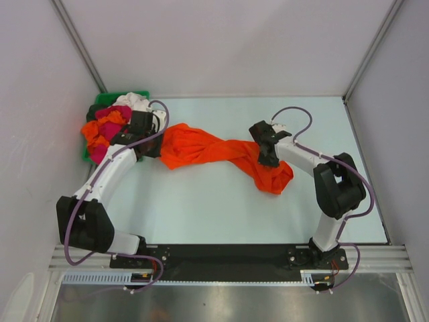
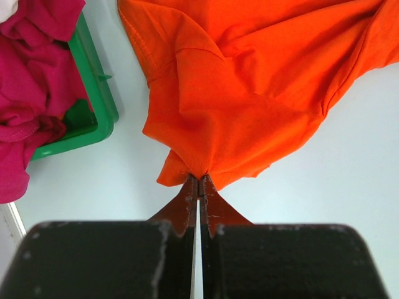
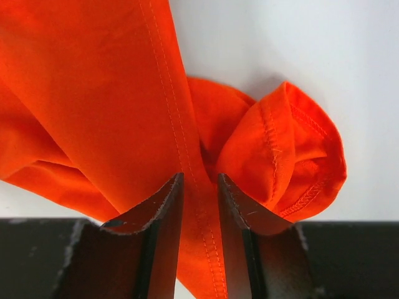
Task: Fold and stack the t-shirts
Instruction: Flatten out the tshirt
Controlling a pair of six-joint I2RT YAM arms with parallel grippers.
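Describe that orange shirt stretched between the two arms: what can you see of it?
The orange t-shirt is plain, bright, soft-looking cloth with stitched hems. Unfolded and twisted, it stretches as a crumpled band across the pale table. The left gripper pinches one edge near the green bin; the right gripper is closing on a fold at the other end, beside a sleeve opening.

A robotics lab cell: white panel walls [image 1: 221, 40] and aluminium posts [image 1: 79, 45] enclose a table [image 1: 214, 208], mounting rail [image 1: 228, 255] at 6 o'clock.
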